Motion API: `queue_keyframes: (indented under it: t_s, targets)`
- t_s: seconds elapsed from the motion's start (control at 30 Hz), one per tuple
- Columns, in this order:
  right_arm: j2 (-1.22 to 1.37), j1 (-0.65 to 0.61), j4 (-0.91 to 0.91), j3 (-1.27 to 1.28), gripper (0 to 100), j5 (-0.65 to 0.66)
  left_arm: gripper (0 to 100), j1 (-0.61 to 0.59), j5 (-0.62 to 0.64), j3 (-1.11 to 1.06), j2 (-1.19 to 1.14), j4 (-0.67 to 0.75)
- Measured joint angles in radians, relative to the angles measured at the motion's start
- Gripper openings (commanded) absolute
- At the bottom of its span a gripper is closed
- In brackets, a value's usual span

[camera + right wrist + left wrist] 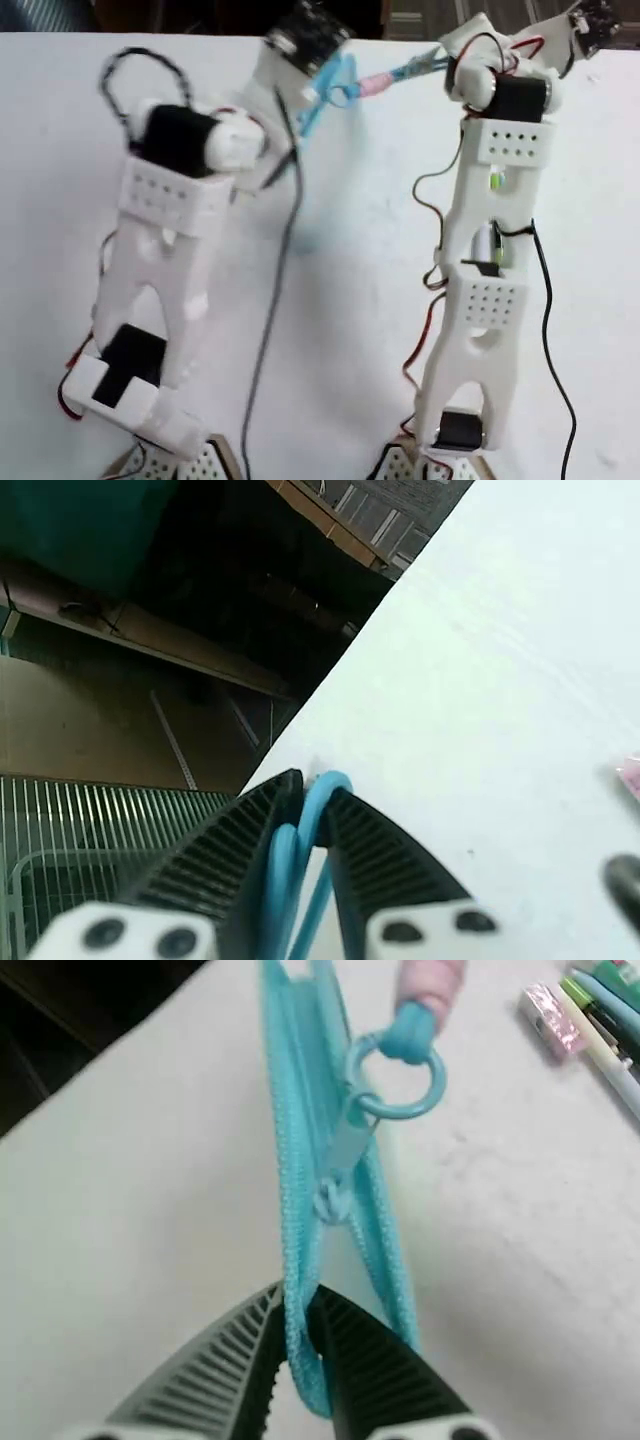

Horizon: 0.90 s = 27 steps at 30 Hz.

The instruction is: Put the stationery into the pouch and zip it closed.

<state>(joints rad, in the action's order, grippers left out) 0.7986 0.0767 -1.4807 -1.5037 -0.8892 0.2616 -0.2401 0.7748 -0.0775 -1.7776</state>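
We find the left gripper [297, 1302] pinching the teal pouch [300, 1150] by its edge. The right gripper [312, 792] pinches the blue cord [298, 855] leading off the pouch's zip ring [395, 1075]. Pens [600, 1022] lie beside the pouch (its contents are hidden).

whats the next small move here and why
Probably the left end effector should draw the pouch away from the right end effector, sliding the zipper slider along the pouch: the pens lie outside it on the table.

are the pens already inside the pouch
No, the pens lie on the table beside the pouch.
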Motion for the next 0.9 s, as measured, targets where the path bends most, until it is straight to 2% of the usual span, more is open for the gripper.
queue_keyframes:
  t_s: [0.17,0.5,0.7,0.9]
  targets:
    - [0.002,0.054,-0.003,0.000,1.7,0.008,2,-0.086,-0.049,0.071,0.021,-0.008]
    - [0.002,0.054,-0.046,0.000,1.7,0.083,2,-0.126,-0.057,0.061,0.026,-0.008]
    - [0.002,-0.003,-0.077,0.000,1.7,0.140,2,-0.138,-0.049,-0.057,0.032,-0.006]
    - [0.002,0.002,-0.061,0.003,1.7,0.146,2,-0.143,-0.048,-0.190,0.121,0.000]
